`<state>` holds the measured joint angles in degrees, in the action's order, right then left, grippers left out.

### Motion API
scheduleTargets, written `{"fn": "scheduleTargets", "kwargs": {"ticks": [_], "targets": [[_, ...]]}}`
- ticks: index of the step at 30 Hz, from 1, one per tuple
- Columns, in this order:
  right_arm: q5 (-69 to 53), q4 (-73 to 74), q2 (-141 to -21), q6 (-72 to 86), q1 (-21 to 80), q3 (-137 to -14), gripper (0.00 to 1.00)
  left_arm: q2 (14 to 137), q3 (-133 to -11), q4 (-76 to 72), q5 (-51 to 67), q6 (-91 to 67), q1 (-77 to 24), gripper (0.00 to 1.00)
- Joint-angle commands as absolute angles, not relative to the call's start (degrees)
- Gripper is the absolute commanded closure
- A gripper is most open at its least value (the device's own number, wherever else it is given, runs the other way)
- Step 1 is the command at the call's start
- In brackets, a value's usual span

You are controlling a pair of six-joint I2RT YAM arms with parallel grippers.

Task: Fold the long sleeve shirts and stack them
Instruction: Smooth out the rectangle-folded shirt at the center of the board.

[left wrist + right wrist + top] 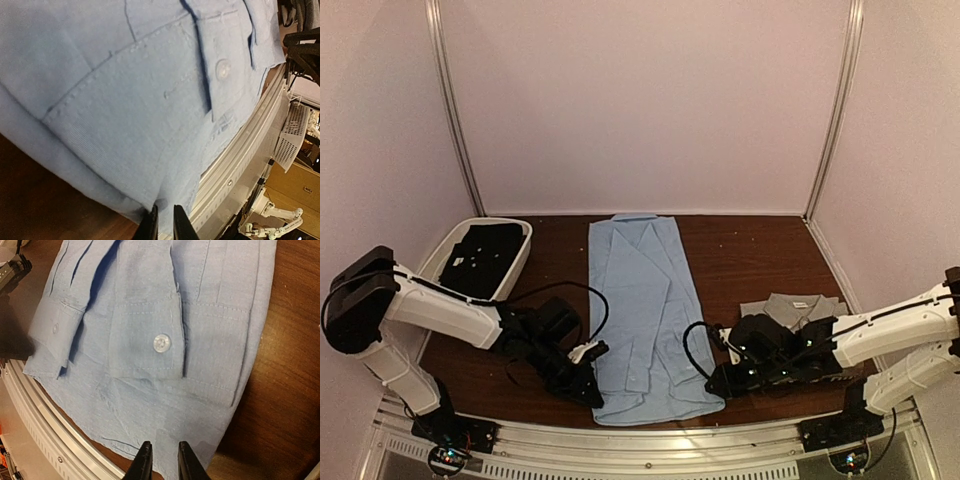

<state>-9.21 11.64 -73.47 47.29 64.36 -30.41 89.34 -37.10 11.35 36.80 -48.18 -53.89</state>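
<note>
A: Item one, the light blue shirt [640, 300]?
B: Centre of the brown table [750, 250], laid flat, collar at 12 o'clock, hem at 6, sleeves folded in (cuff buttons [161, 342] showing).
A: Grippers?
B: The left gripper [588, 388] is open at the hem's 7 o'clock corner, and the right gripper [718, 380] is open at its 5 o'clock corner.
A: Remaining items?
B: One grey shirt [798, 305], 4 o'clock, partly under the right arm [890, 325]. One white bin [523, 250], 10 o'clock, with dark clothes [480, 255] inside.

No writing or number can be read anywhere.
</note>
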Motion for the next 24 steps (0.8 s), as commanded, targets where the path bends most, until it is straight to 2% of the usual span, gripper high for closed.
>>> {"fn": "scheduleTargets", "kwargs": {"ticks": [1, 10, 17, 20, 24], "targets": [[-9.29, 10.55, -71.19, 49.74, 65.74, -28.54, 0.80, 88.56, -35.13, 8.06, 38.50, -50.54, -56.72, 0.87], [-10.55, 9.82, -70.47, 52.09, 68.25, -25.42, 0.80, 88.26, -32.08, 9.93, 38.63, -50.76, -57.20, 0.87], [-8.75, 14.00, -69.18, 52.03, 68.47, -26.63, 0.80, 85.75, -35.90, 17.66, 36.49, -48.32, -57.22, 0.85], [-7.19, 16.27, -66.18, 52.22, 68.22, -27.34, 0.77, 82.69, -37.53, 21.19, 35.44, -47.90, -56.72, 0.81], [-7.11, 18.91, -64.78, 50.51, 65.68, -29.62, 0.66, 79.47, -38.28, 22.93, 34.93, -47.90, -53.85, 0.77]]}}
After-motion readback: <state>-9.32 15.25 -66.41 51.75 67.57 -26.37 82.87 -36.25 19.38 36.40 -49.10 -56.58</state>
